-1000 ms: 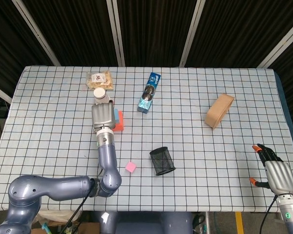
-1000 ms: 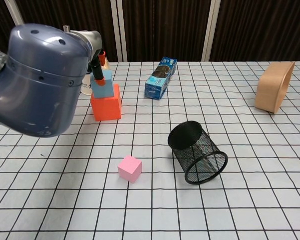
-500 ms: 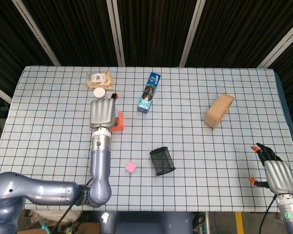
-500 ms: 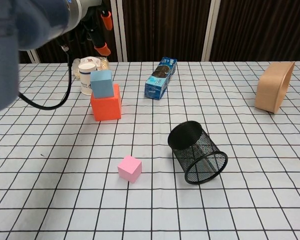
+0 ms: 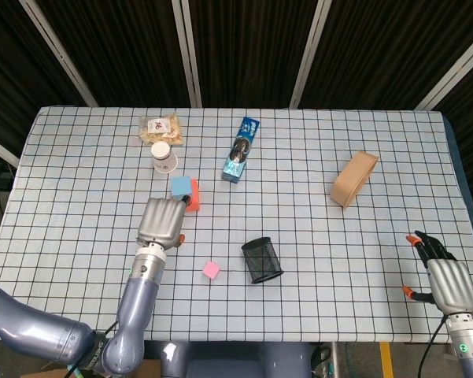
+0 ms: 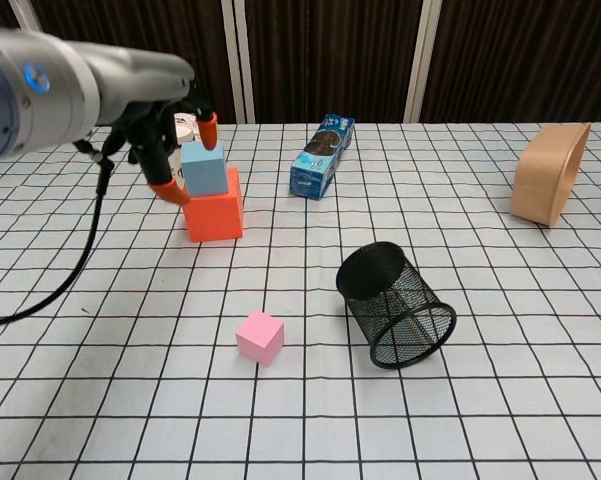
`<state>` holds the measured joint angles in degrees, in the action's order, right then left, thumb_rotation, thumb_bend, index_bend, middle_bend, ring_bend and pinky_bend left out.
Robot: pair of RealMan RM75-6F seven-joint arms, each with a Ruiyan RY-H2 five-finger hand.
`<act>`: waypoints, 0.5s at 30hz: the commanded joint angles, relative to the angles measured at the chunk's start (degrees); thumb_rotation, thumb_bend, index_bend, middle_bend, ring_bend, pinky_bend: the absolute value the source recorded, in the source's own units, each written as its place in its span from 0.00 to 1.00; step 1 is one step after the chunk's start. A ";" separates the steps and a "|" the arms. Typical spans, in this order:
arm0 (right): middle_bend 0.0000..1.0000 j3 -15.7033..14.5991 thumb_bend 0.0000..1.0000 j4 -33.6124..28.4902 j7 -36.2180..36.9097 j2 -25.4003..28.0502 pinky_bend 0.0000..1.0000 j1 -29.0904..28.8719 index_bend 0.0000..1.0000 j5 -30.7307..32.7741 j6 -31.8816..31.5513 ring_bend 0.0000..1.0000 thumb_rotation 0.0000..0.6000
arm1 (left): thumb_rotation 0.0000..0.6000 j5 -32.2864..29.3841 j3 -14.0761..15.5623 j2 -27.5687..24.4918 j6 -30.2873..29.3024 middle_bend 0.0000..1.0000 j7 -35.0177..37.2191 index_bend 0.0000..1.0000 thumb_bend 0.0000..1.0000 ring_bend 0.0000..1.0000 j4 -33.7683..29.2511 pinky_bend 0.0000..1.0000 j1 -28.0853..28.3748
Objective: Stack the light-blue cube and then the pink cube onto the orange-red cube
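Checked table (image 5: pixel 79 157) carries orange-red cube (image 6: pixel 213 215), pink cube (image 6: pixel 259 337), probably mesh cup (image 6: pixel 396 306).

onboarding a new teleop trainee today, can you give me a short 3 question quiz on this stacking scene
1. True or false: the light-blue cube already sits on the orange-red cube.
2. Which thing lies on its side nearest the pink cube? A) black mesh pen cup B) blue snack box C) tan oblong container
3. Fill in: the left hand holds ____.

Key
1. True; it rests on top, set toward the left and back.
2. A; the mesh cup is tipped over just to the right of the pink cube.
3. Nothing; its fingers are apart and it is off the stack. The right hand at the table's right edge is also empty.
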<state>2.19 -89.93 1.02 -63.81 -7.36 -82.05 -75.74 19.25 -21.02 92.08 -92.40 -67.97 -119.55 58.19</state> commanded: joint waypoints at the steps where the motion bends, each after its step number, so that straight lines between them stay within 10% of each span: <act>1: 0.11 -0.05 0.14 -0.08 -0.15 -0.03 0.34 -0.02 0.17 -0.07 0.02 0.13 1.00 | 1.00 0.49 3.35 1.23 1.16 0.83 1.56 0.29 0.26 0.67 -0.22 0.70 -1.28; 15: 0.11 -0.02 0.14 -0.11 -0.26 -0.02 0.34 -0.19 0.17 0.39 0.57 0.13 1.00 | 1.00 6.44 12.06 5.81 10.48 0.84 5.92 0.35 0.26 0.67 6.74 0.70 -2.27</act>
<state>2.17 -90.04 0.76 -63.83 -7.56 -81.65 -75.16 25.45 -9.17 97.64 -82.15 -62.27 -113.02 56.01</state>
